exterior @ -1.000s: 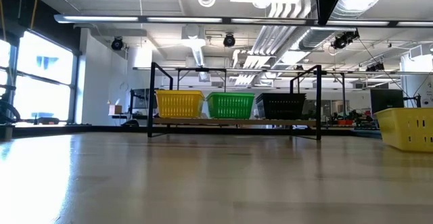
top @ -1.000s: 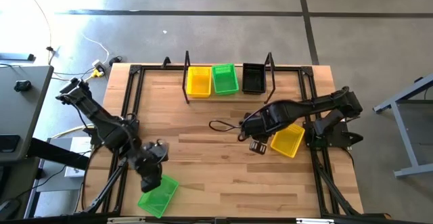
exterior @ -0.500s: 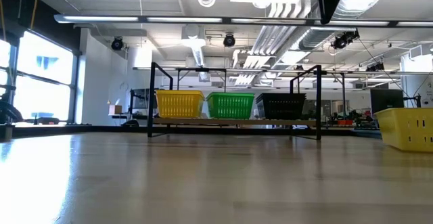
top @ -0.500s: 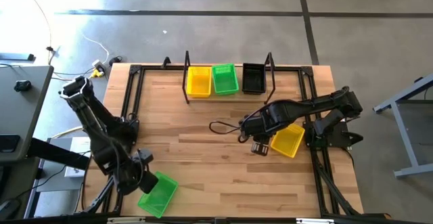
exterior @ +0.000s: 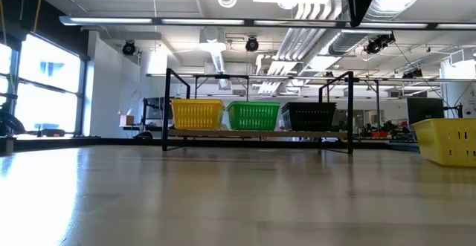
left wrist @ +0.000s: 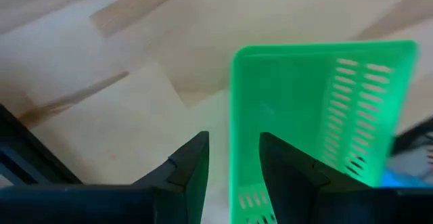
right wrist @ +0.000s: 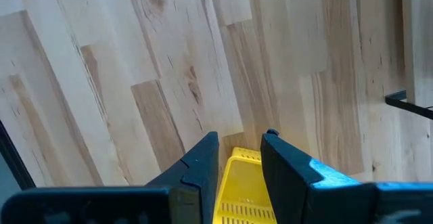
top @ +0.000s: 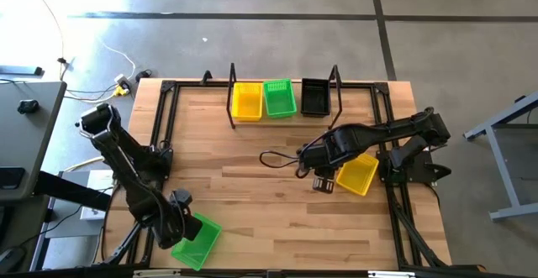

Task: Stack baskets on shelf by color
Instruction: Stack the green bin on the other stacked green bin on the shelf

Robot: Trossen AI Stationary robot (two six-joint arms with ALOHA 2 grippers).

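Left hand [left wrist: 232,158]: part open, green basket [left wrist: 318,109] wall lined up between its fingers.
Worktop [left wrist: 101,61]: lying beneath, pale wood.

A light wooden tabletop [top: 261,202] sits on grey concrete floor [top: 252,26]. A white cable [top: 118,55] trails to a yellow plug [top: 123,83] beside the table's far-left corner.

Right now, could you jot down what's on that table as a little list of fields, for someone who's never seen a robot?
shelf: far edge of table
on shelf: yellow basket, green basket, black basket, side by side
left gripper: part open over loose green basket, near corner
right gripper: empty, above table beside loose yellow basket
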